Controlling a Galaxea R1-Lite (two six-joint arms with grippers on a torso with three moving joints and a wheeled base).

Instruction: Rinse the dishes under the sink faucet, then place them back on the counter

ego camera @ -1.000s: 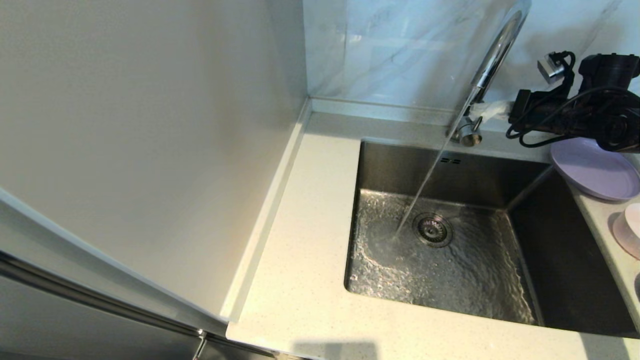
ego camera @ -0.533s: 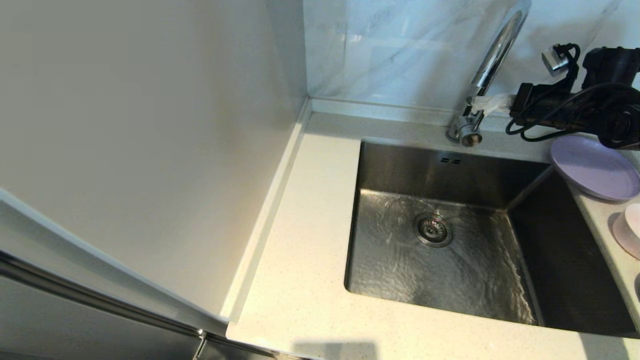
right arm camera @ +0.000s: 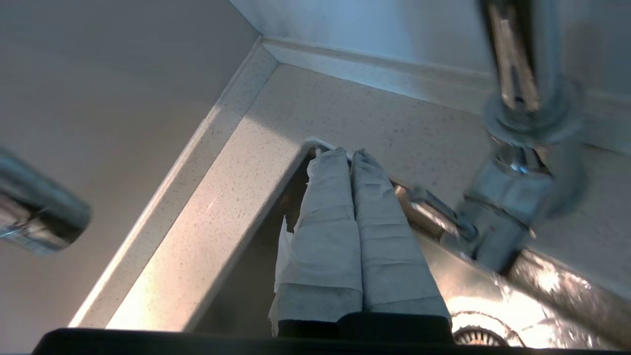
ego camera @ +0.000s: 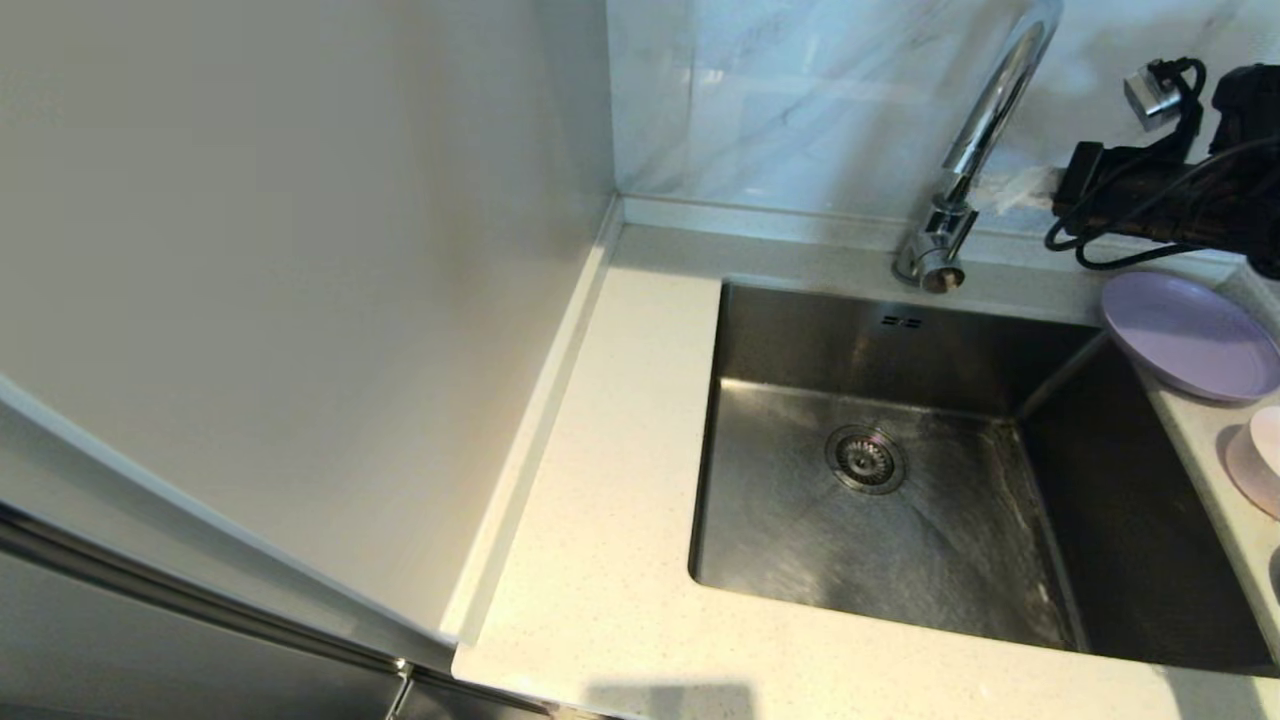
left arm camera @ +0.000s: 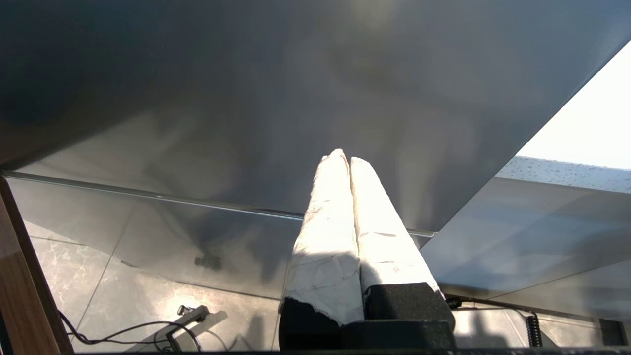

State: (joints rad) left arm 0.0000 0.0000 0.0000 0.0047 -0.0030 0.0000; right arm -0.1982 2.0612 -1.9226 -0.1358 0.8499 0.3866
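The chrome faucet (ego camera: 985,110) stands behind the steel sink (ego camera: 800,340), and no water runs from it. The basin floor is wet around the drain strainer (ego camera: 866,460). My right gripper (ego camera: 990,193) is shut and empty, hovering just right of the faucet's stem, apart from it. In the right wrist view its wrapped fingers (right arm camera: 349,152) point past the faucet base (right arm camera: 522,113) and its small lever (right arm camera: 436,207). The lavender plate (ego camera: 1185,335) and the pink cup (ego camera: 1262,455) rest on the counter to the right of the sink. The white bowl is out of view.
The off-white counter (ego camera: 620,500) runs along the sink's left and front, ending at a raised rim by the left wall. My left gripper (left arm camera: 343,157) is parked shut in front of a grey cabinet panel, above the floor tiles.
The water stream that ran a second ago has stopped and the basin is draining. My right gripper has risen a little, still beside the faucet.
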